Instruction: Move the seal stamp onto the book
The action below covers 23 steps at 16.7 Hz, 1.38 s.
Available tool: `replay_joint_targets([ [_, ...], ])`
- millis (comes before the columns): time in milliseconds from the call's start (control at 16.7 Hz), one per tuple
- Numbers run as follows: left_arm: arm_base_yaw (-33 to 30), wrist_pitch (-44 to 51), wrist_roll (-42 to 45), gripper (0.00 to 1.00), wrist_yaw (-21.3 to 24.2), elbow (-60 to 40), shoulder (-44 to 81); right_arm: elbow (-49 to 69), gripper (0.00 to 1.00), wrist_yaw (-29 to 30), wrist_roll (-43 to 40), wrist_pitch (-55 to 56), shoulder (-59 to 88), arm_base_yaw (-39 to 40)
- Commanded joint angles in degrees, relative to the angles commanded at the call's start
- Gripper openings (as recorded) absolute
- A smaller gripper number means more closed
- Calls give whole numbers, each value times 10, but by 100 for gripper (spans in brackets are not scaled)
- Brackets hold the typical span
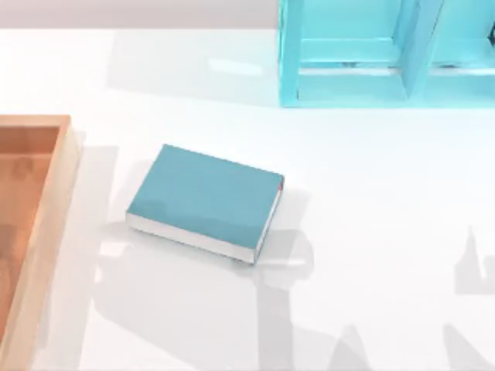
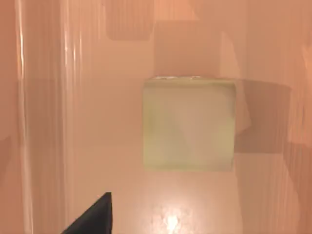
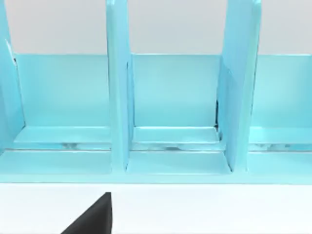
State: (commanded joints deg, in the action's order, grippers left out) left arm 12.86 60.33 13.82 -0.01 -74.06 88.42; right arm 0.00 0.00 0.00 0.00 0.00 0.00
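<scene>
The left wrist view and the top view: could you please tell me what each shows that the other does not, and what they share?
The left wrist view alone shows a pale tan, square-faced block, apparently the seal stamp, lying on a smooth orange-brown surface, with a dark tip of the left end effector at the picture's edge.

The top view alone shows the book lying flat on the white table and the cyan shelf unit at the far edge.

Both show orange-brown wood: the wooden tray at the table's left looks like the surface under the stamp.

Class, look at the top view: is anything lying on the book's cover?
No. The book lies flat on the white table with its teal cover bare.
</scene>
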Motion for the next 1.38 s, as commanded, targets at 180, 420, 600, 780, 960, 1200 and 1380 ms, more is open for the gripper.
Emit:
replay_joint_targets([
  [180, 15, 74, 17, 100, 2, -92, 107, 0, 100, 0, 0, 0, 0, 0],
  [420, 25, 124, 29, 100, 3, -154, 177, 0, 100, 0, 0, 0, 0, 0],
  [600, 25, 126, 29, 100, 3, -156, 180, 0, 100, 0, 0, 0, 0, 0],
  [780, 23, 123, 28, 100, 3, -153, 179, 0, 100, 0, 0, 0, 0, 0],
  [960, 24, 83, 28, 100, 3, -119, 189, 0, 100, 0, 0, 0, 0, 0],
  [1200, 25, -34, 30, 100, 4, -41, 217, 0, 100, 0, 0, 0, 0, 0],
  [1380, 26, -85, 31, 100, 4, 2, 232, 0, 100, 0, 0, 0, 0, 0],
])
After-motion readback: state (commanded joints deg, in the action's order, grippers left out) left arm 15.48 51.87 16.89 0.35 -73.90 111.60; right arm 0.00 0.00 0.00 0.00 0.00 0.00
